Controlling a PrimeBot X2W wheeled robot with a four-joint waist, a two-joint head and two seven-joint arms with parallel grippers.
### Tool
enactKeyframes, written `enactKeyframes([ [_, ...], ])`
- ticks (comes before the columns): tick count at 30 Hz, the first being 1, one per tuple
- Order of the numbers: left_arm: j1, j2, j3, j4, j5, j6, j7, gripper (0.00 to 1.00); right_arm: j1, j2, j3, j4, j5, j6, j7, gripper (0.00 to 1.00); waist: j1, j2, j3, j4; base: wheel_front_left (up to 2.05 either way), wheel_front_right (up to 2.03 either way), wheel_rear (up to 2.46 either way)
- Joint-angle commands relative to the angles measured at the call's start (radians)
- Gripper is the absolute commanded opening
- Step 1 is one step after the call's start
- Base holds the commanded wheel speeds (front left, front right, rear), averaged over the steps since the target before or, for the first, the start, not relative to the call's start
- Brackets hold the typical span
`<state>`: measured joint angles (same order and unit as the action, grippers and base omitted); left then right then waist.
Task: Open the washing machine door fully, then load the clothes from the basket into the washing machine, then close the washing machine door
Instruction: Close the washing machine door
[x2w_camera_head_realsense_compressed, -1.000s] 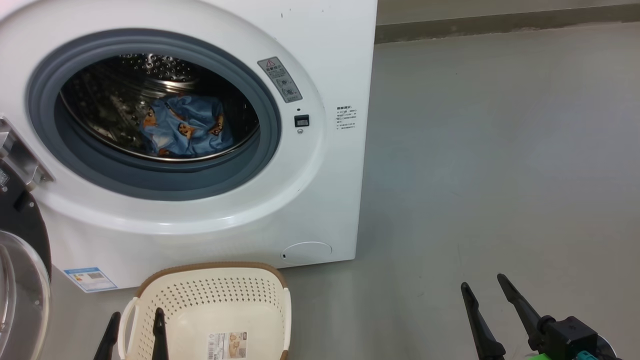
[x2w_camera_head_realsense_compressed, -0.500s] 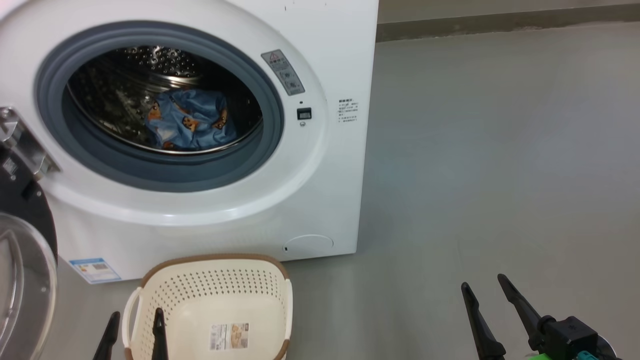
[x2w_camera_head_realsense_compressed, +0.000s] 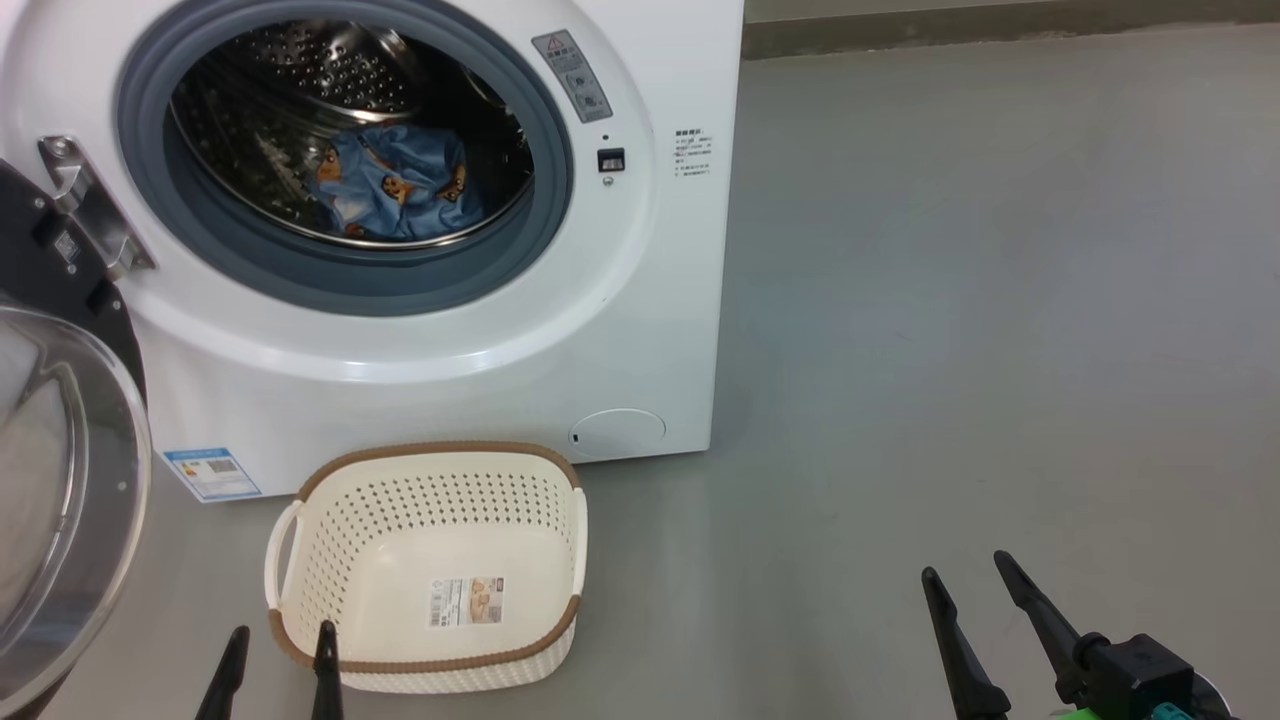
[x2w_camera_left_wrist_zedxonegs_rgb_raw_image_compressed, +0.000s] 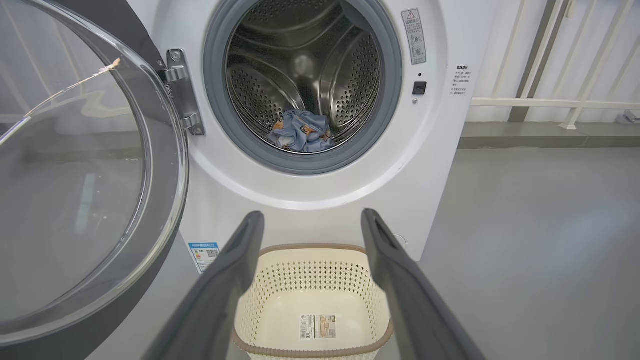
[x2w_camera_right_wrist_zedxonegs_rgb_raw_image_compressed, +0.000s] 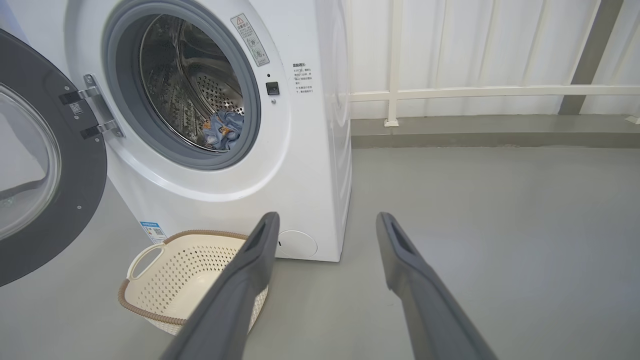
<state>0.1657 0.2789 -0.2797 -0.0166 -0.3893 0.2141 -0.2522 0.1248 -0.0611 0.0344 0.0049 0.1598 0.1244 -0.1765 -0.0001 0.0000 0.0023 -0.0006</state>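
**A:** What is the head view showing?

**B:** A white washing machine is standing at the upper left on a grey floor. Its door is hanging wide open at the left edge. The clothes, light blue with small orange-brown figures, are lying bunched low in the steel drum. The basket is sitting on the floor just in front of the machine, with its label sticker showing on the bottom.

**A:** And the grippers?

**B:** The left gripper is hovering by the basket's near left corner, spread wide and holding nothing. The right gripper is hovering over the floor at the lower right, well apart from the basket. It is also spread wide and gripping nothing.

**A:** What is the left wrist view giving?

**B:** Two dark fingers are standing wide apart with the basket between them. The drum is straight ahead with the clothes low inside, and the door is standing open at the left.

**A:** And the right wrist view?

**B:** Its fingers are standing equally wide with floor and the machine's lower corner between them. The basket is sitting at the lower left, partly behind one finger. A white railing is running along the wall behind.
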Motion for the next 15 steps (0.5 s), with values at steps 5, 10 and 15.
enactKeyframes([
  [5,-0.036,0.017,0.031,-0.023,0.014,0.006,-0.007,1.0,-0.019,-0.001,0.024,-0.021,-0.008,0.006,-0.004,1.0,0.0001,0.0,-0.002,0.0,-0.29,0.29,0.0],
  [10,-0.035,0.019,0.026,-0.028,0.016,0.01,-0.004,1.0,-0.018,0.0,0.022,-0.02,-0.008,0.006,-0.004,1.0,0.0001,0.0,-0.003,0.002,0.0,0.0,0.0],
  [15,-0.034,0.022,0.024,-0.034,0.016,0.016,-0.001,1.0,-0.017,0.001,0.018,-0.016,-0.009,0.006,-0.004,1.0,0.0001,0.0,-0.005,0.009,0.0,0.0,0.0],
])
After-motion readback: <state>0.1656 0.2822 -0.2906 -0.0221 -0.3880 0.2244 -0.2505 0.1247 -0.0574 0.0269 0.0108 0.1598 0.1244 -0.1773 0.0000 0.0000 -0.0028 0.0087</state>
